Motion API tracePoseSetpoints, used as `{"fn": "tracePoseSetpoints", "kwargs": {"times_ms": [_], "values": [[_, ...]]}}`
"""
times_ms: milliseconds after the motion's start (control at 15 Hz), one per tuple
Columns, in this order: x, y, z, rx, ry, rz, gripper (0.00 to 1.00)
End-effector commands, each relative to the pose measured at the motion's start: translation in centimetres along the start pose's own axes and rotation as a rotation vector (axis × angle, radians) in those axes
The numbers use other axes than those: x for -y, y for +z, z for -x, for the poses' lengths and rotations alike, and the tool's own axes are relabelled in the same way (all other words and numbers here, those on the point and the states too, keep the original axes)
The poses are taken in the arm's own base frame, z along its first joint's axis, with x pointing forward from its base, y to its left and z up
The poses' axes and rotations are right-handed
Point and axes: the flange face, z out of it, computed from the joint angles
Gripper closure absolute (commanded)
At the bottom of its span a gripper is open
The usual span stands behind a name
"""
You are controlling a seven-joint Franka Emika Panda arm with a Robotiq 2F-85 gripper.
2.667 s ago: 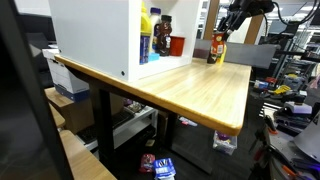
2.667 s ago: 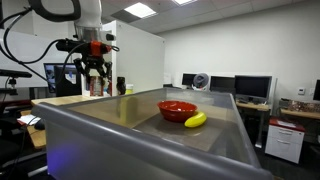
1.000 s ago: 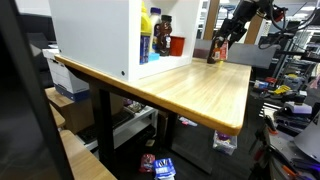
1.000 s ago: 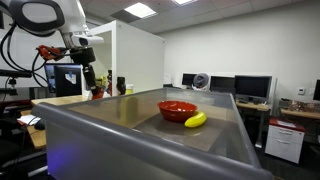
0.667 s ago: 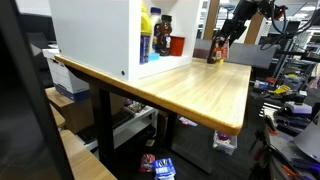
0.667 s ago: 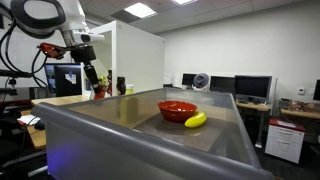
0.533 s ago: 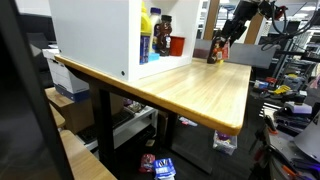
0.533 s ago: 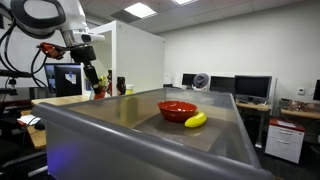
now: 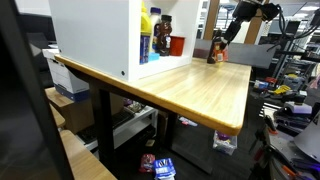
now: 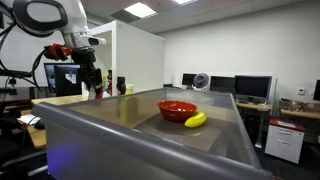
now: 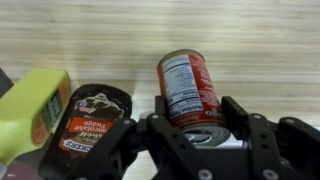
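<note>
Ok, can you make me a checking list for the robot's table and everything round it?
Surface: pale wooden table, with things at its far end and a white cabinet nearer.
Job's things: red can with a nutrition label, sitting between the fingers.
Clutter: dark packet and yellow-green pack beside the can; bottles on a shelf of the white cabinet.
End effector: closed on the can's near end.
Cables: black loops beside the arm.
Surroundings: office monitors; grey bin holding a red bowl and a banana.
</note>
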Motion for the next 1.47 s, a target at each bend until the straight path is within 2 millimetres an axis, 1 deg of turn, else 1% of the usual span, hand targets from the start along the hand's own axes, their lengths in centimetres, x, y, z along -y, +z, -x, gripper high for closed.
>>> {"fn": "tracePoseSetpoints", "kwargs": {"times_ms": [0,267,333,400,467,533,600,800,867,1400], "values": [[-0.1,0.3,-0.6,0.011,-0.182,-0.047,0.66],[-0.3,0.8,-0.7,0.018,-0.355,-0.089,0.66],[-0.4,1.0,-0.7,0.019,-0.438,-0.112,0.66],[-0.3,0.9,-0.7,0.015,-0.472,-0.121,0.66],[-0.3,1.0,-0.8,0.007,-0.557,-0.143,0.66],[-0.2,0.7,-1.0,-0.002,-0.590,-0.150,0.66],[-0.1,0.5,-1.3,-0.011,-0.679,-0.171,0.66],[-0.1,-0.2,-1.8,-0.039,-0.835,-0.212,0.66],[-0.1,-0.6,-2.0,-0.055,-0.916,-0.239,0.66],[-0.1,-1.3,-2.1,-0.154,-1.222,-0.407,0.66]]}}
